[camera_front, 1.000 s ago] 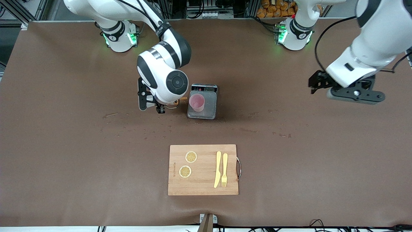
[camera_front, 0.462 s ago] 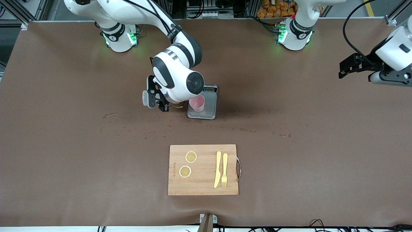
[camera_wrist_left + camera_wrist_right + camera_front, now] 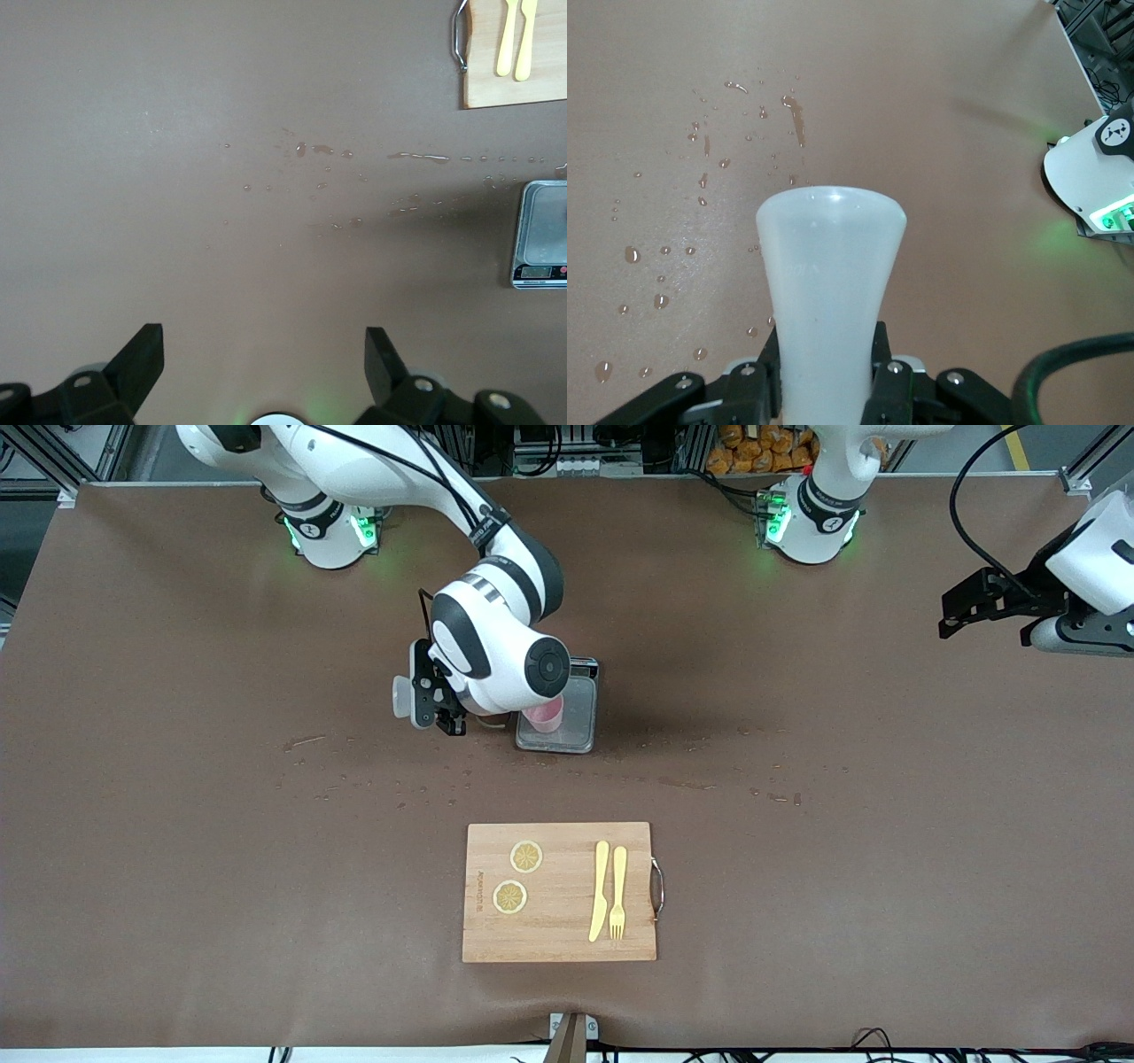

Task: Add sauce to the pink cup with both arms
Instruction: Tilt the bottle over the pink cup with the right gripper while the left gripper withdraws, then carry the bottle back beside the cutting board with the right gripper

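My right gripper (image 3: pixel 443 707) is shut on the sauce bottle (image 3: pixel 402 695), held on its side well above the table beside the pink cup (image 3: pixel 547 716). The right wrist hides part of the cup and the bottle's orange nozzle. In the right wrist view the whitish bottle (image 3: pixel 829 266) fills the space between the right gripper's (image 3: pixel 824 363) fingers. The cup stands on a small grey scale (image 3: pixel 578 713). My left gripper (image 3: pixel 955 613) is open and empty, held high over the left arm's end of the table; its open fingers frame bare mat in the left wrist view (image 3: pixel 263 350).
A wooden cutting board (image 3: pixel 558 939) lies nearer the front camera, with two lemon slices (image 3: pixel 526 856), a yellow knife (image 3: pixel 600 890) and a yellow fork (image 3: pixel 617 890). Water drops dot the brown mat (image 3: pixel 177 824). The left wrist view shows the scale (image 3: pixel 542 235) and the board's corner (image 3: pixel 523 88).
My right arm has turned the bottle a little beside the cup and now covers part of it. My left arm swung up toward its end of the table, then barely moved.
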Controlling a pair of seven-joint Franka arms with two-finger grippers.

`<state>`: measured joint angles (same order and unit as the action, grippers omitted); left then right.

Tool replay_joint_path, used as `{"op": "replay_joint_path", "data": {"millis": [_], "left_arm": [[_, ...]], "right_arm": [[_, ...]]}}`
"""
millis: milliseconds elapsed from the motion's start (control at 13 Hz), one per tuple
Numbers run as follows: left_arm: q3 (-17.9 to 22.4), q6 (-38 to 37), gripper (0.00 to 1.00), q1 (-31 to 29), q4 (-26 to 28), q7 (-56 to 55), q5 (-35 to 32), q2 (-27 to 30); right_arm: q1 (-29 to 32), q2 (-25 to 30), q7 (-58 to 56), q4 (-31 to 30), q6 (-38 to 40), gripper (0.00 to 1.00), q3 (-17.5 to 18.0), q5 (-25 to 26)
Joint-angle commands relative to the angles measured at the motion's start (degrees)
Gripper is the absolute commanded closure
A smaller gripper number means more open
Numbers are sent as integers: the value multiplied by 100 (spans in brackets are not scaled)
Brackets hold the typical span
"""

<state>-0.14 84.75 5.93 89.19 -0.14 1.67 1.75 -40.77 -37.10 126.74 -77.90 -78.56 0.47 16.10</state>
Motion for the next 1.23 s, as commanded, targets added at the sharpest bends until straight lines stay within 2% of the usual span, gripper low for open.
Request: {"op": "replay_joint_path", "data": {"millis": [0,231,538,692,846,1154], "left_arm": [[-39,-38,0,48,38,-144,106,220],[-171,59,0,-13,20,-162,70,247],[-135,59,0,-13,-15,-145,79,247],[-127,137,0,-22,-15,-144,88,238],[-118,199,0,-22,-24,-145,88,212],[-100,199,0,-223,-86,-109,149,212]], "right_arm": [[-106,-96,53,275,227,100,-56,148],[173,9,-174,355,201,100,-29,-79],[1403,668,-1455,346,-177,100,-38,-1957],[1913,730,-2045,346,-177,100,-38,-2556],[2387,792,-2633,337,-160,100,-29,-2953],[3696,792,-4197,223,59,100,-38,-4121]]}}
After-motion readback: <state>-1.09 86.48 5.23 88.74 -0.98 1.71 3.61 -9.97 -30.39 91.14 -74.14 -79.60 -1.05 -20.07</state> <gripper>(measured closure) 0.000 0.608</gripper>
